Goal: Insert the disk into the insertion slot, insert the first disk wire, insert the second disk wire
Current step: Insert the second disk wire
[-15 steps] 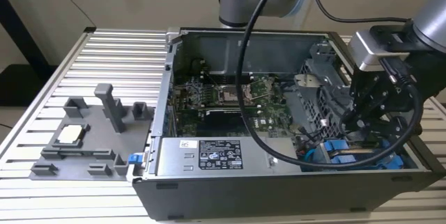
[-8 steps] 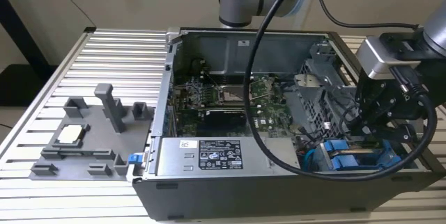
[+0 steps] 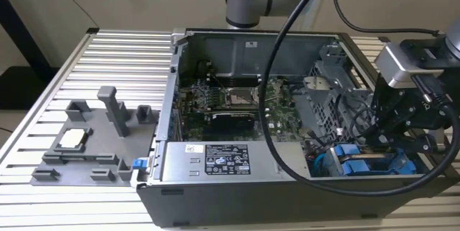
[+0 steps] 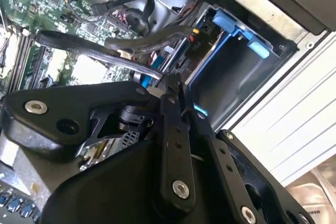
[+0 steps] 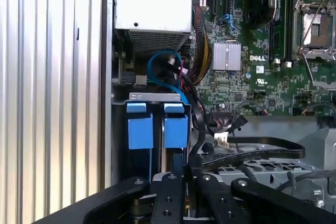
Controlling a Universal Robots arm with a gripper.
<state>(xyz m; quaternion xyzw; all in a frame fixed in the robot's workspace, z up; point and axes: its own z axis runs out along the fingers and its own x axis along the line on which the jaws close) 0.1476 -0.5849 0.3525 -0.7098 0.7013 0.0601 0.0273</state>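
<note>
**Gripper down at the drive bays, black cable at its tips**

In the exterior view the gripper sits low inside the open computer case, at the corner on the exterior view's right, just above the blue carriers. Room is tight there: the perforated cage crowds one side, the case wall the other.

In the first wrist view two blue-tabbed carriers stand side by side in the insertion slot, one of them nearer the motherboard, the other against the case wall. Which one holds the disk I cannot tell. The fingers are drawn nearly together, and a flat black cable runs to their tips; they seem to pinch it, though the contact is hidden. A looped blue cable lies beyond the bays.

In the second wrist view the bay's blue frame opens beside the gripper.
</note>
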